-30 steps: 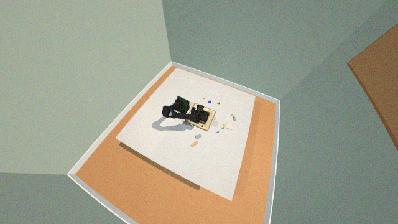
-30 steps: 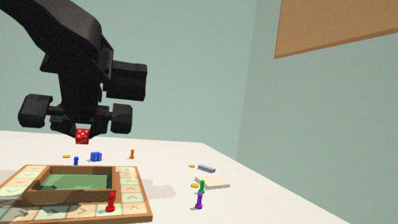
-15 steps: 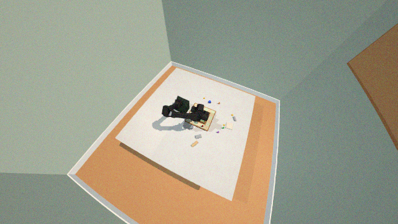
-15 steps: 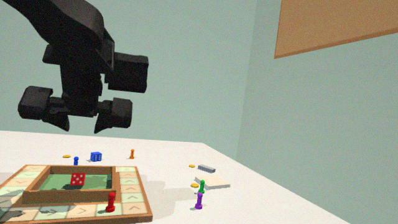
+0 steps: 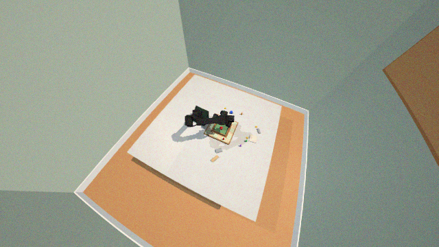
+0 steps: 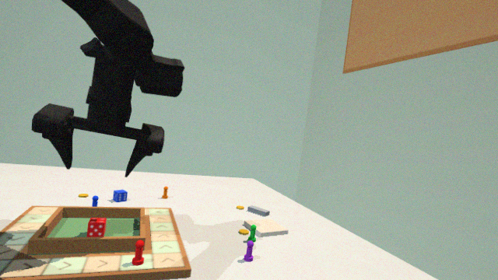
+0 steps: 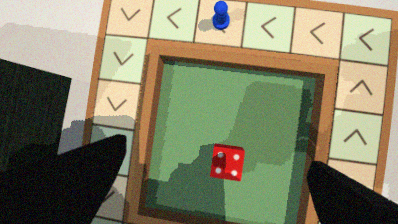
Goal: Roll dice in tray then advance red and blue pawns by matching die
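My gripper (image 6: 97, 172) (image 7: 218, 156) is wide open and empty, above the tray (image 6: 89, 246) (image 7: 240, 58). The red die (image 5: 221, 127) (image 6: 96, 227) (image 7: 227, 163) is in the tray; its face towards the wrist camera shows four pips. Whether it is fully at rest I cannot tell. The blue die (image 5: 231, 112) (image 6: 120, 195) lies on the table behind the board (image 6: 167, 260) (image 7: 318, 32). The red pawn (image 5: 223, 138) (image 6: 138, 253) stands on the front row, one tile left of the right corner in the exterior view. The blue pawn (image 6: 95, 201) (image 7: 220, 16) stands on the far row, third tile from the left in the wrist view.
An orange pawn (image 6: 165, 192) and a yellow disc (image 6: 83, 195) are near the blue die. Green (image 6: 253, 233) and purple (image 6: 249, 251) pawns stand right of the board, beside a pale slab (image 6: 268, 227). A grey bar (image 6: 258, 211) lies behind them. Two blocks (image 5: 218, 150) (image 5: 215, 158) lie on the table.
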`<action>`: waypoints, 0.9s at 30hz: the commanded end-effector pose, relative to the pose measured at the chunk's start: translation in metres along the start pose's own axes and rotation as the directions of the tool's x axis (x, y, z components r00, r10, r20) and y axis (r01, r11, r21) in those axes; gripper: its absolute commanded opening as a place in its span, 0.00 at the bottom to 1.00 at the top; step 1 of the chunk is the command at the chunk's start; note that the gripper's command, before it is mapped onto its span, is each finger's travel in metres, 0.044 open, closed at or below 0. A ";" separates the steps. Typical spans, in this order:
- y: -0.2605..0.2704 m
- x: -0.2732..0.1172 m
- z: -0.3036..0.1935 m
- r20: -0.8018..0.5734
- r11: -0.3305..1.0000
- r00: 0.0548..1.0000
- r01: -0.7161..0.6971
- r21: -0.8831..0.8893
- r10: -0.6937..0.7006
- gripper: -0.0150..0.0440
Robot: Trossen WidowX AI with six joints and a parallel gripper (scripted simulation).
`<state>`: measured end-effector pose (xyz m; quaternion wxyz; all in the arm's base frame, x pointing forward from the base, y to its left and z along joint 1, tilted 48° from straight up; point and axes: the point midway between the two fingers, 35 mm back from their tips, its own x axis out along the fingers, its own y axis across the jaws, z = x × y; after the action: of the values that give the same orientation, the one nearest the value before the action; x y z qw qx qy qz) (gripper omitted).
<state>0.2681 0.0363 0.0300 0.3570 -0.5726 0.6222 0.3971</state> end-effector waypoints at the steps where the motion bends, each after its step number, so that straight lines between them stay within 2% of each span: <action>1: -0.006 0.013 0.005 -0.367 0.996 0.926 0.086 -0.027 -0.090 1.00; 6: -0.006 0.013 0.005 -0.367 0.996 0.926 0.086 -0.027 -0.090 1.00; 7: -0.002 0.013 0.005 -0.297 0.998 0.953 0.051 -0.026 -0.057 1.00; 8: -0.002 0.013 0.005 -0.297 0.998 0.953 0.051 -0.026 -0.057 1.00; 10: -0.006 0.014 0.012 -0.298 0.998 0.953 0.063 0.008 -0.058 0.91; 14: -0.026 0.026 0.055 -0.304 0.970 0.950 0.130 0.203 -0.064 0.73; 15: -0.030 0.030 0.067 -0.306 0.956 0.950 0.148 0.254 -0.066 0.72; 20: -0.041 0.056 0.125 -0.319 0.844 0.945 0.231 0.485 -0.075 0.72; 27: -0.038 0.090 0.177 -0.334 0.685 0.939 0.299 0.665 -0.085 0.72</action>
<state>0.3055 0.1277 -0.0783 0.4472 -0.5508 0.6993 0.0872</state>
